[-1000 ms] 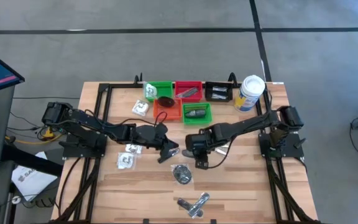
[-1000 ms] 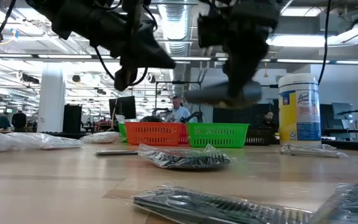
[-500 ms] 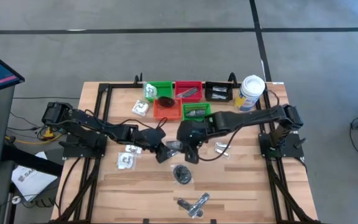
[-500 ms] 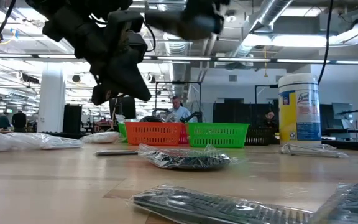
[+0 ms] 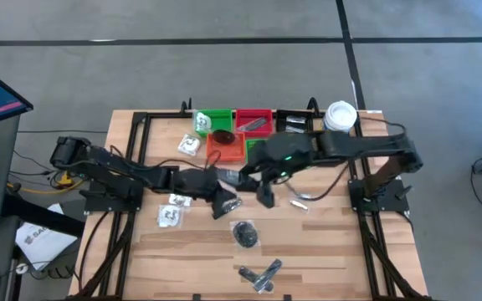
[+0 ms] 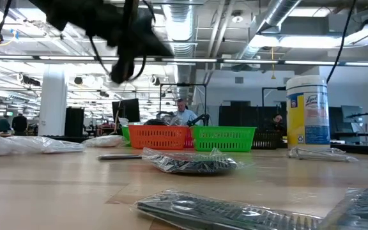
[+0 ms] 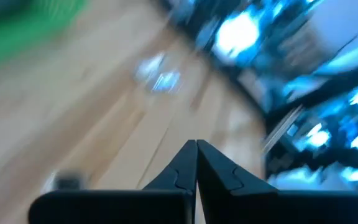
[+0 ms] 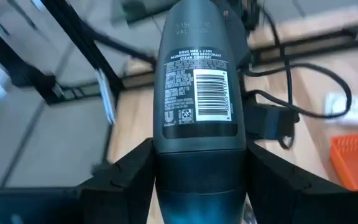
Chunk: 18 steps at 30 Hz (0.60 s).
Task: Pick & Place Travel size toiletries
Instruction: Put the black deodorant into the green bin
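Currently the right end effector hangs just in front of the green plastic tray that sits nearest the table's middle, its two dark fingers spread around a dark grey oval deodorant stick with a white barcode label, which it grips by the lower body. The left end effector hovers just beside it, on the side away from the tray, with its fingers pressed fully together and nothing between them.

Other toiletries lie loose on the wooden table. A black round piece in clear plastic rests below the green tray, toward the table's front edge, and slim silvery sachets lie farther still in that direction. Clear packets with white contents sit to the left of the green tray, past the left arm. A small silvery tube lies near the tray's right front. The tall white canister stands to the tray's right, near the back edge.
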### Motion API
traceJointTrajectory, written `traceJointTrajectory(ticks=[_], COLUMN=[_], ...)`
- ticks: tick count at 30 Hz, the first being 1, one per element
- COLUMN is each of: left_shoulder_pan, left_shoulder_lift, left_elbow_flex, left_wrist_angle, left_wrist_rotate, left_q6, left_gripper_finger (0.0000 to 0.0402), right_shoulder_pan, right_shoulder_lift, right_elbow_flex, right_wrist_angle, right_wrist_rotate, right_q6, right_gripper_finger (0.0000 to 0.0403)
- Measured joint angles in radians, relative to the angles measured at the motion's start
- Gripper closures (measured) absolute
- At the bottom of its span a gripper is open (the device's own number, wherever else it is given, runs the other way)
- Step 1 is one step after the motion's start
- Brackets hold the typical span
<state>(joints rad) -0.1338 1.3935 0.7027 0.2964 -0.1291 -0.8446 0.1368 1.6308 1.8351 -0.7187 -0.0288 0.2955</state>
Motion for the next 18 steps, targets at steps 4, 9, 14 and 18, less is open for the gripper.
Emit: traceJointTrajectory(ticks=[4,9,14,18], left_shoulder_pan=[0.006,0.036,0.055,0.083], left_shoulder_lift=[-0.083,-0.201,-0.309,-0.37], left_elbow_flex=[0.002,0.0,0.001,0.025], left_wrist_angle=[0.116,0.265,0.429,0.445], left_wrist_rotate=[-0.058,-0.068,-0.118,-0.13], left_q6=[0.057,0.148,0.279,0.347], left_gripper_finger=[0.0402,0.0402,0.0389,0.0342], right_shoulder_pan=[0.0,-0.002,-0.01,-0.025], right_shoulder_lift=[-0.076,-0.13,-0.148,-0.127], right_elbow_flex=[0.0,0.0,0.001,0.001], right_wrist_angle=[0.092,0.204,0.238,0.236], right_wrist_rotate=[0.004,0.014,0.043,0.066], right_q6=[0.028,0.054,0.048,0.034], right_gripper_finger=[0.0208,0.0208,0.0208,0.0208])
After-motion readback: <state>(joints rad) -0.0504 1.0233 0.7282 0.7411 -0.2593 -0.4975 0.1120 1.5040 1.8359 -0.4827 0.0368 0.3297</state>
